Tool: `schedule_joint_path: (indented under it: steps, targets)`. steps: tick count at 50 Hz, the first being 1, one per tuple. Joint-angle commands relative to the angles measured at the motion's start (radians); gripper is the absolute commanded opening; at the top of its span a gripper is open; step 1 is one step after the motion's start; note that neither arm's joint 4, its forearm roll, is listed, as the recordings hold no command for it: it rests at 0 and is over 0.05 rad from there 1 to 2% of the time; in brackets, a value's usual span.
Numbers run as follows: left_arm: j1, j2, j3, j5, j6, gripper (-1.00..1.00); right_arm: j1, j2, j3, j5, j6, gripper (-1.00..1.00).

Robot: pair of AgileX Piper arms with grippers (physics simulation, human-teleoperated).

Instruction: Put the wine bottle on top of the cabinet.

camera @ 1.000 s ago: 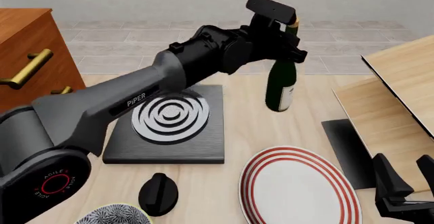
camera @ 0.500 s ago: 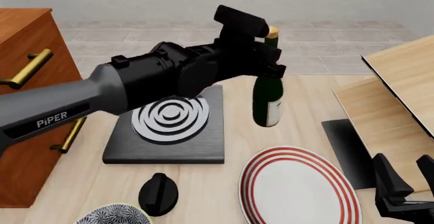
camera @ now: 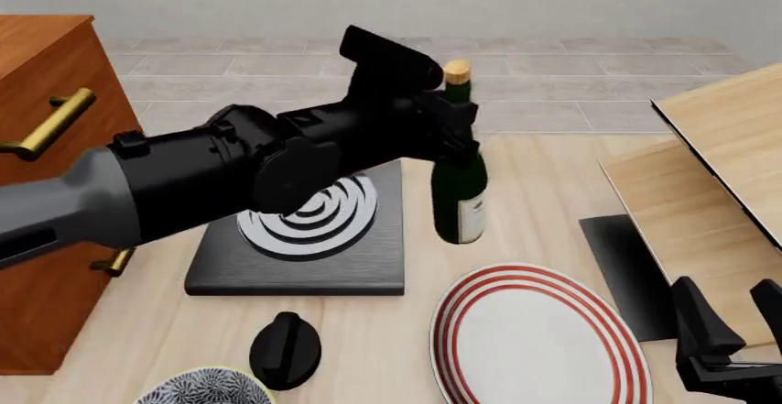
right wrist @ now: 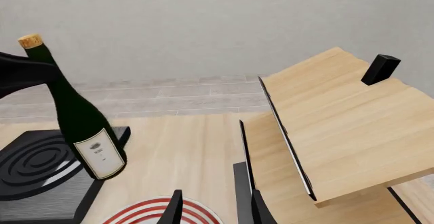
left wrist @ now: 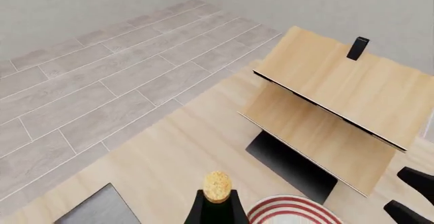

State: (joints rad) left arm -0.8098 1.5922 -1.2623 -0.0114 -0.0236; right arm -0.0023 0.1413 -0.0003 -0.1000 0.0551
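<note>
L arm (camera: 183,184): grey tube forearm, glossy black rounded wrist housing w/ small bolt bumps, boxy black cam block on top. L hand (camera: 455,138) all black. R hand (camera: 721,335): matte black, two blunt angular fingers, no markings visible.

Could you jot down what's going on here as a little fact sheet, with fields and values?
Held item: wine bottle, gripped at its neck by the left claw, lifted off the table
Destination: cabinet, far left
Other arm: right claw, idle, open
Below the bottle: striped plate; black slab with a spiral
</note>
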Motion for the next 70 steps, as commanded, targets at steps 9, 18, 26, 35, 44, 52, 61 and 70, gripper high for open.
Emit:
schedule_joint_path:
  steps: [9,18,26,35,44,52,61,70]
  targets:
    - [-0.002,-0.121,0.112,-0.02,0.021,-1.0,0.0,0.001,0.0,0.0,0.0,1.0]
    - [0.024,-0.182,0.169,-0.029,0.029,-1.0,0.0,0.0,0.0,0.0,0.0,1.0]
    - [0.026,-0.222,0.205,-0.024,0.033,-1.0,0.0,0.0,0.0,0.0,0.0,1.0]
    - [0.04,-0.289,0.277,-0.048,0.033,-1.0,0.0,0.0,0.0,0.0,0.0,1.0]
    - [0.042,-0.337,0.289,-0.016,0.049,-1.0,0.0,0.0,0.0,0.0,0.0,1.0]
    - [0.055,-0.381,0.311,-0.007,0.039,-1.0,0.0,0.0,0.0,0.0,0.0,1.0]
    - [0.064,-0.443,0.332,0.029,0.038,-1.0,0.0,0.0,0.0,0.0,0.0,1.0]
    - [0.083,-0.496,0.344,0.073,0.04,-1.0,0.0,0.0,0.0,0.0,0.0,1.0]
